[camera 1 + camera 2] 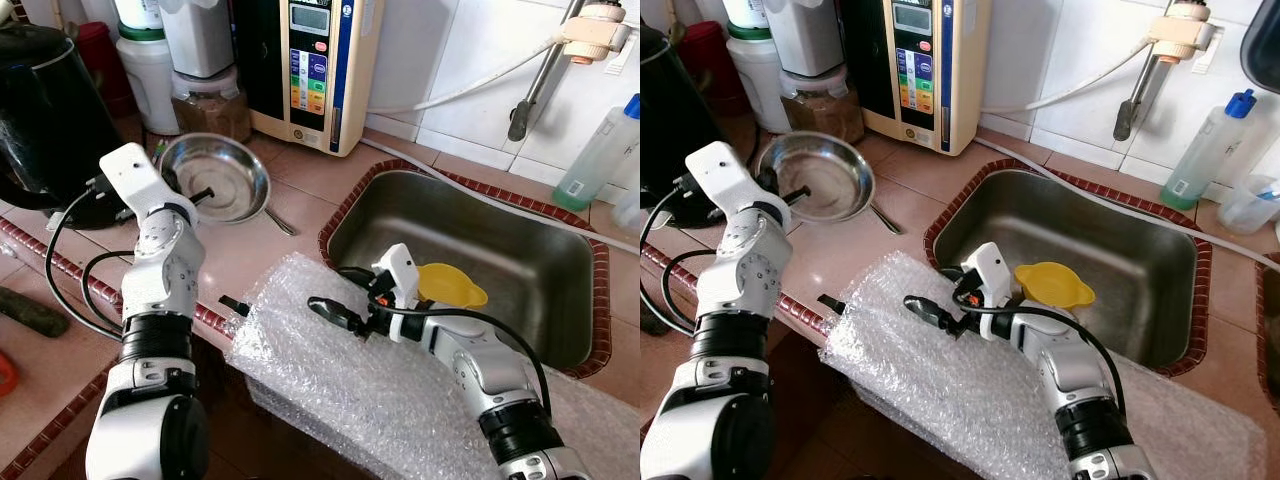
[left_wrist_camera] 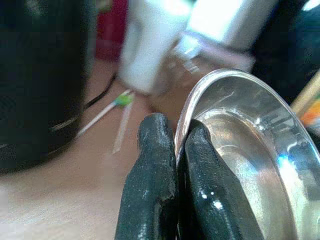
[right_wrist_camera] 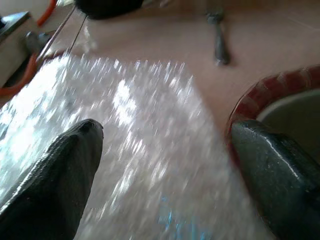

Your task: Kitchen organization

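Stainless steel is what our left gripper [image 2: 177, 165] has hold of: the rim of the shallow metal bowl [image 1: 222, 175] is pinched between its two black fingers [image 2: 150, 170], one inside the lip and one outside. The bowl sits on the tiled counter [image 1: 300, 175] left of the sink [image 1: 470, 250], beside the black kettle and in front of the jars.

We judge the hold a thin one. Smooth steel on a narrow lip could slide out of the fingers if we lift fast, and the bowl would then clatter onto the counter or tip against the utensil handle [image 1: 280, 222] lying at its near edge. Swinging it could also knock the jars crowded behind.

Our right gripper [image 1: 340, 300] hangs spread wide above the sheet of bubble wrap [image 1: 350, 380] draped over the counter edge, holding nothing. A yellow funnel-like piece [image 1: 450, 285] lies by that wrist in the sink; a careless sweep could drag the wrap off the edge.

As for writing, the tall appliance [image 1: 315, 70] against the wall carries a coloured button panel and a small display, but we cannot read any of it. The bottle [image 1: 600, 150] with the blue cap bears a label too small to make out.
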`<state>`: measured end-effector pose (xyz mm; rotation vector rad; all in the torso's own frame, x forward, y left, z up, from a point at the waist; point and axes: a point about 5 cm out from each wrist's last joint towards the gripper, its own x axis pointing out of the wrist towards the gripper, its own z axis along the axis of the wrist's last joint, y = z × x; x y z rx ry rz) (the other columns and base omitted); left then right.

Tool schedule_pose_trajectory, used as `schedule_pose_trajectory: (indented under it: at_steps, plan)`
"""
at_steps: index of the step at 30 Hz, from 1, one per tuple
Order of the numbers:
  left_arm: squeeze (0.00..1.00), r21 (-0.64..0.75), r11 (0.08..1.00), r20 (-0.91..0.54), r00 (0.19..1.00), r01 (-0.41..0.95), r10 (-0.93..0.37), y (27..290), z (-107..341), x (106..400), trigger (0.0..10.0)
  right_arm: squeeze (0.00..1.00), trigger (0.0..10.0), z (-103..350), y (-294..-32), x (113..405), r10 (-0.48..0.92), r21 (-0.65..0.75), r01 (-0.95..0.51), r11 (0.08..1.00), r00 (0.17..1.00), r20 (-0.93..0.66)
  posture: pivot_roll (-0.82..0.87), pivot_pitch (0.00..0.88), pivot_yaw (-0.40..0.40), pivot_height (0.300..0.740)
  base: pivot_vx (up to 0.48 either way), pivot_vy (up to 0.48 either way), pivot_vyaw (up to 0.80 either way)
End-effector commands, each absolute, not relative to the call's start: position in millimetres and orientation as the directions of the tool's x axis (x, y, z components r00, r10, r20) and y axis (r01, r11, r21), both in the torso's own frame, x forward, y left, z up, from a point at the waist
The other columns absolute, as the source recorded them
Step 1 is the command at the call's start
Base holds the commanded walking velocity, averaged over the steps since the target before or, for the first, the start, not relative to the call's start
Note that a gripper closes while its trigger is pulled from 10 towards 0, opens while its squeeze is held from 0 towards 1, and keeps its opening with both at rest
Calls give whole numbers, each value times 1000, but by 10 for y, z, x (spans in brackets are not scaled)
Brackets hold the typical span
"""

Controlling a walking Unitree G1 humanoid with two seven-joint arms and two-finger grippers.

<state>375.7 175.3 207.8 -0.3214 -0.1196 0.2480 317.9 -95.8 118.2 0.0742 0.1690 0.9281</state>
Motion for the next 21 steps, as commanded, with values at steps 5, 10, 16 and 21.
schedule_pose_trajectory:
  at_steps: [5, 10, 16, 21]
  plan:
    - [0, -245, 969, 292, 955, 23, 51, 1469, 2340, 3706, 0, 0, 10000, 1516, -1059, 3431, 648, 194, -646, 738, 759, 64, 50, 46, 13, 740, 0, 0, 0]
    - [0, -184, 976, 320, 946, 117, -53, 1323, 2310, 3649, 0, 0, 10000, 1789, -1172, 3575, 501, 278, -532, 800, 847, 179, 50, 42, 12, 740, 0, 0, 0]
    - [0, -168, 967, 330, 935, 193, -129, 1190, 2255, 3594, 0, 0, 10000, 1987, -1228, 3650, 416, 471, -503, 724, 864, 284, 54, 36, 3, 740, 0, 0, 0]
    - [0, -149, 962, 333, 928, 228, -168, 1115, 2241, 3561, 0, 0, 10000, 1970, -1210, 3671, 410, 521, -497, 694, 868, 281, 62, 35, 3, 740, 0, 0, 0]
